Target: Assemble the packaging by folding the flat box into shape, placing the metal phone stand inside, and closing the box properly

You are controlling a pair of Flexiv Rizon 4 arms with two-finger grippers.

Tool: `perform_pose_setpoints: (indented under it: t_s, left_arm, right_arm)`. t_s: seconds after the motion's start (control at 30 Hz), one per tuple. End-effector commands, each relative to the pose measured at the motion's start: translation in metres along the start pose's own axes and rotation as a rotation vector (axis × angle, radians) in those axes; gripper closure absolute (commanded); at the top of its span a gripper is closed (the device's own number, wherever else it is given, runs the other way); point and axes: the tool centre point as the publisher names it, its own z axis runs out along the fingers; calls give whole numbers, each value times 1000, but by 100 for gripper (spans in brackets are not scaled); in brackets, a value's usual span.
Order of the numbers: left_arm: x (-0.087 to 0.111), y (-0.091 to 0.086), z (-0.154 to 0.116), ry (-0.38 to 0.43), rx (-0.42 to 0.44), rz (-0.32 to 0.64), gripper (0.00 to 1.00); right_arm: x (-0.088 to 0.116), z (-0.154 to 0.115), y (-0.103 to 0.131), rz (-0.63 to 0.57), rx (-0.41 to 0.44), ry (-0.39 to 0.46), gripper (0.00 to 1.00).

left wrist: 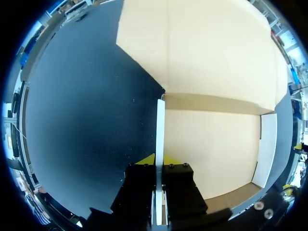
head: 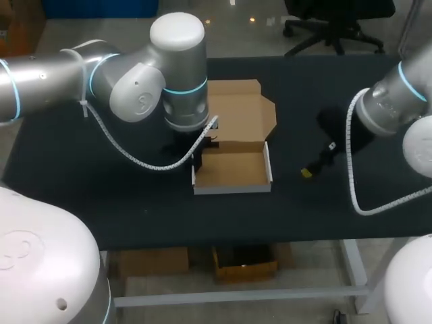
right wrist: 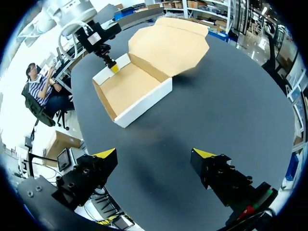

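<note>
The box (head: 233, 172) sits near the middle of the black table (head: 101, 182), already folded into a shallow open tray with white outer walls and a brown inside, and its lid (head: 239, 111) slants up behind it, joined along the back edge. My left arm comes in from the left side, and the left gripper (left wrist: 159, 161) is clenched on the box's upright side wall (left wrist: 160, 130), one yellow-tipped finger on the outside and the other on the inside, both pressed against the thin white board. From the right wrist view the same grip shows at the far corner of the box (right wrist: 132, 86), where the left gripper (right wrist: 114, 69) comes down on the wall from above. The right gripper (right wrist: 155, 154) hovers over bare table to the right of the box, well apart from it, its fingers spread wide with nothing between them
</note>
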Motion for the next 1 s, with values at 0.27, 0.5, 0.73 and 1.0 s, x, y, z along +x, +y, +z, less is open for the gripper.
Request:
perform_pose_setpoints:
  t_s: [0.27,0.5,0.73,1.0]
  left_arm:
    - [3,1,1,-46,-1,20,100]
    - [2,1,1,-65,-2,28,100]
    - [2,0,-1,-124,17,38,100]
    - [1,-3,-1,-243,26,29,100]
  right_arm:
    - [13,-61,-27,-176,-8,107,0]
    - [14,-70,-31,-209,33,84,0]
    - [16,-71,-34,-218,27,86,0]
    - [16,-70,-38,-212,24,92,0]
